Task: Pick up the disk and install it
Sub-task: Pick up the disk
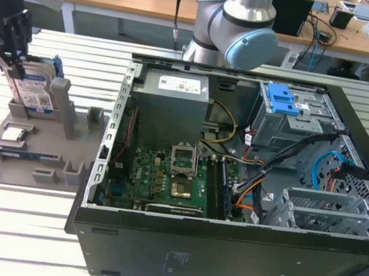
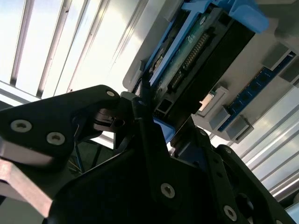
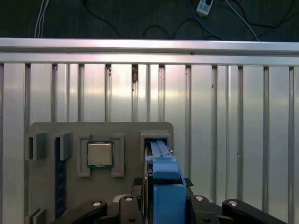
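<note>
Nearest the lens in the first wrist view, the gripper (image 3: 166,206) has its black fingers (image 3: 140,205) closed against both flat sides of the disk (image 3: 166,179), which stands on edge with its blue bracket toward the camera. In the exterior view the pair sits at about ten o'clock, the disk upright in a slot of the grey parts tray (image 1: 73,148) and apparently not yet lifted clear.

The step in hand looks like the pick-up: grasp made, disk seated in its holder. Freeing it would likely call for a straight pull along the slot, since the holder's walls and a grey post (image 1: 68,113) just beside it leave little room to tilt.

Toward eight o'clock on the same tray lie a processor chip (image 1: 15,134) and a memory strip (image 1: 22,153). Rightward, the open computer case (image 1: 222,254) takes the centre, its side wall standing between tray and interior. A drive cage with a blue latch (image 1: 283,98) sits at one o'clock, loose cables (image 1: 269,184) below it.
</note>
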`<state>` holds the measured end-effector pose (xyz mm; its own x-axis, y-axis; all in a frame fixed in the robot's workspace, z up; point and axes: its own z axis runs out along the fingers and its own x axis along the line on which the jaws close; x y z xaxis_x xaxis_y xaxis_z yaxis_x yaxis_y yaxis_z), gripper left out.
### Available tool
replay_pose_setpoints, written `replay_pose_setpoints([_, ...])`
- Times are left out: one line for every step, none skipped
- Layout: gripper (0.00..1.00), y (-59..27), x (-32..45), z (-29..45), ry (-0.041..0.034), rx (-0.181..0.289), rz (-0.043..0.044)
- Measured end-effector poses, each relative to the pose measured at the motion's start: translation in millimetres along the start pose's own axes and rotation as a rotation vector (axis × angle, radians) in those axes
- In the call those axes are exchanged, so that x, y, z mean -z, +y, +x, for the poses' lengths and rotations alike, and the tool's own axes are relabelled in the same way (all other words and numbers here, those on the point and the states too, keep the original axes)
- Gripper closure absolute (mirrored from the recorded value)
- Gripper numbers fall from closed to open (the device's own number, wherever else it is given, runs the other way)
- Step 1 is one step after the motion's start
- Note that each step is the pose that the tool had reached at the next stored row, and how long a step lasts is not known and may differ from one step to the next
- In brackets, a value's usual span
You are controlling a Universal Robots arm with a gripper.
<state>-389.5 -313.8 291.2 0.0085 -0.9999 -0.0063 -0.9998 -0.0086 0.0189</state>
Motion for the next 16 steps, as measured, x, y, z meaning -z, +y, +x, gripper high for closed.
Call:
replay_pose_setpoints([0.58, 0.0, -0.5, 0.0, 0.0000, 0.000, 0.0000])
replay_pose_setpoints([0.58, 0.0, -0.9, 0.0, 0.0000, 0.000, -0.0001])
replay_pose_setpoints([0.58, 0.0, -1.5, 0.0, 0.0001, 0.000, -0.0002])
replay_pose_setpoints([0.58, 0.0, -2.1, 0.0, -0.0001, 0.000, 0.0000])
replay_pose_setpoints([0.58, 0.0, -2.6, 0.0, 0.0000, 0.000, -0.0001])
replay_pose_setpoints([0.58, 0.0, -2.7, 0.0, 0.0001, 0.000, -0.0003])
replay_pose_setpoints([0.58, 0.0, -2.8, 0.0, 0.0001, 0.000, -0.0003])
replay_pose_setpoints([0.58, 0.0, -2.9, 0.0, 0.0000, 0.000, -0.0001])
replay_pose_setpoints([0.58, 0.0, -3.0, 0.0, 0.0001, 0.000, -0.0001])
replay_pose_setpoints([0.58, 0.0, -3.1, 0.0, 0.0000, 0.000, -0.0001])
replay_pose_setpoints([0.58, 0.0, -3.2, 0.0, 0.0000, 0.000, -0.0001])
replay_pose_setpoints([0.58, 0.0, -3.2, 0.0, 0.0000, 0.000, -0.0001])
replay_pose_setpoints([0.58, 0.0, -3.3, 0.0, 0.0000, 0.000, -0.0001])
replay_pose_setpoints([0.58, 0.0, -3.3, 0.0, 0.0000, 0.000, -0.0001])
replay_pose_setpoints([0.58, 0.0, -3.4, 0.0, 0.0000, 0.000, -0.0001])
replay_pose_setpoints([0.58, -0.1, -3.4, 0.0, 0.0000, 0.000, -0.0001])
